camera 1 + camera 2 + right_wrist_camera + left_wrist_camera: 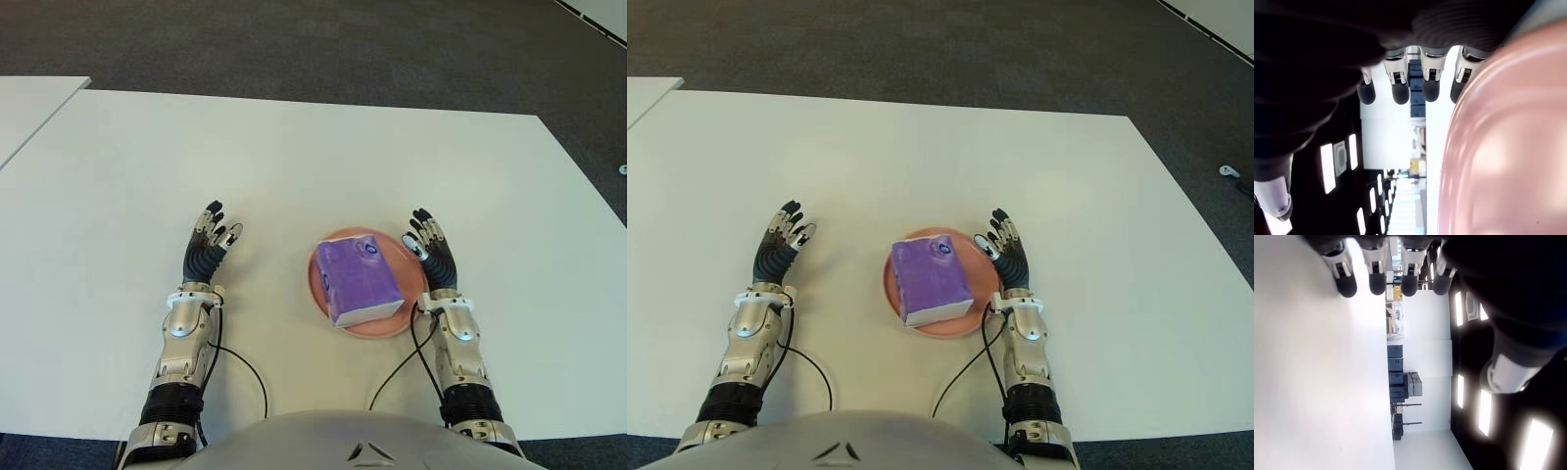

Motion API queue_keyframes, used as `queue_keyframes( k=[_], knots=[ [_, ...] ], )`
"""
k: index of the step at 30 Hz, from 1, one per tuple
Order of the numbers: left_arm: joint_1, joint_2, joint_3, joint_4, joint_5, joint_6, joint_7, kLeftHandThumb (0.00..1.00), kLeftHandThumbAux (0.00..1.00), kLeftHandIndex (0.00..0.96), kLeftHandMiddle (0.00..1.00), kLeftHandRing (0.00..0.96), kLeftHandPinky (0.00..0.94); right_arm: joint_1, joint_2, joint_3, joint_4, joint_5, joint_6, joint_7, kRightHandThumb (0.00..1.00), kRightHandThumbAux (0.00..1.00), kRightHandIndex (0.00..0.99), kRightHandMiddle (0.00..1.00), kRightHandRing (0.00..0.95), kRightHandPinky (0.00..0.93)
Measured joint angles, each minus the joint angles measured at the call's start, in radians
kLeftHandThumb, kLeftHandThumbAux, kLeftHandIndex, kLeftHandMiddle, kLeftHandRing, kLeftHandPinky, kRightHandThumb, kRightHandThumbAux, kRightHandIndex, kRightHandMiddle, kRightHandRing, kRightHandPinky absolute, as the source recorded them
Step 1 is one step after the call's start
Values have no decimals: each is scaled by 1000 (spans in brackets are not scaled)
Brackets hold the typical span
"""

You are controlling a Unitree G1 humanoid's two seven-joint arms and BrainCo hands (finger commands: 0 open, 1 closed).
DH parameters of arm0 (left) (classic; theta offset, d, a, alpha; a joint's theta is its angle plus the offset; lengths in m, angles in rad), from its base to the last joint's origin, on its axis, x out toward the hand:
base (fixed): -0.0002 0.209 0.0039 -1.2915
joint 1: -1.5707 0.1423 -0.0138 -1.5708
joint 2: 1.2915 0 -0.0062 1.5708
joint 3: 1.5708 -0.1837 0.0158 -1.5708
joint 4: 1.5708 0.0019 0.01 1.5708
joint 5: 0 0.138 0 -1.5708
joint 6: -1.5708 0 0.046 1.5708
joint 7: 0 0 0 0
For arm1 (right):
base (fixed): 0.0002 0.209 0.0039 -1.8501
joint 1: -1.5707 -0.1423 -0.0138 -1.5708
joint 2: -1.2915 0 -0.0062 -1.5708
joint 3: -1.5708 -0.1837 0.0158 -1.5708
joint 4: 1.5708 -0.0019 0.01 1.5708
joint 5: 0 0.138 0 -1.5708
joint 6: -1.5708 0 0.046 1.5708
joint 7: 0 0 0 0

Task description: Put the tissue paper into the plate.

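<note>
The purple tissue paper (360, 279) already lies in the pink plate (320, 294), long axis running near to far, just left of the right hand (431, 250), whose fingers are extended and empty, while the equally open left hand (208, 246) shows well apart.

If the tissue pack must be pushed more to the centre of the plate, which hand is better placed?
The right hand, probably. It shows open just beside the plate holding the purple tissue pack. The left hand shows open on the table, farther away.
</note>
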Motion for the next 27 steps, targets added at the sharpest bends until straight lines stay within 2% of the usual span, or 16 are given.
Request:
queue_keyframes(
  k=[8,27],
  knots=[
    [1,0,-1,0,0,0,0,0,581,12,8,0,0,0,-12,-27,-10,68,41,62,0,577,0,0,0,0],
    [2,1,-4,1,8,-2,0,0,574,14,5,0,0,-1,-14,-43,-9,89,58,110,0,581,0,0,0,0]
  ],
)
